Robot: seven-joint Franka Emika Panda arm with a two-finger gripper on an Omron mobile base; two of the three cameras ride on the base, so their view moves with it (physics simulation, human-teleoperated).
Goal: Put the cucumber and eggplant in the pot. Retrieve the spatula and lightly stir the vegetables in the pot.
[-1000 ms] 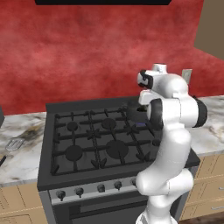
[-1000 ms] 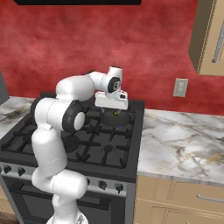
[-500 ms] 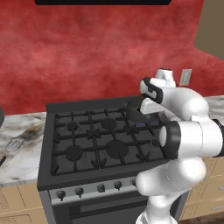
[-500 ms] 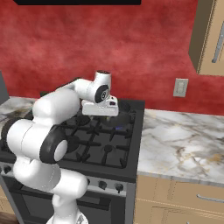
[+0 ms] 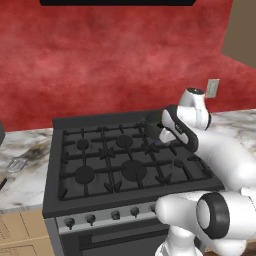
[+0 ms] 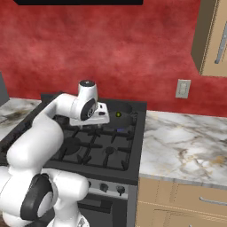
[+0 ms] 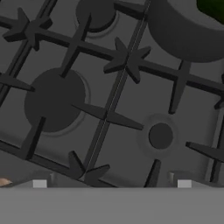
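The dark pot (image 6: 120, 119) stands on the stove's back right burner, and a bit of green cucumber (image 6: 118, 114) shows inside it. The hand view has the pot (image 7: 188, 33) at the top right with the cucumber (image 7: 213, 6) in the corner. My gripper (image 6: 94, 121) hangs open and empty over the grates just left of the pot, its fingertips (image 7: 39, 183) wide apart. From the left base view, the gripper (image 5: 168, 131) covers part of the pot (image 5: 151, 125). The spatula (image 5: 17, 164) lies on the left counter. The eggplant is hidden.
The black stove (image 5: 100, 170) has raised grates and a row of knobs along its front. Marble counters flank it on the left (image 5: 25, 185) and right (image 6: 186, 146). A wall socket (image 6: 182, 88) sits on the red backsplash. A small bluish streak (image 6: 120, 130) lies by the pot's base.
The arm has swung round and the hand has moved from above the pot to the left and lower, over the grates. The jaws stay open and empty.
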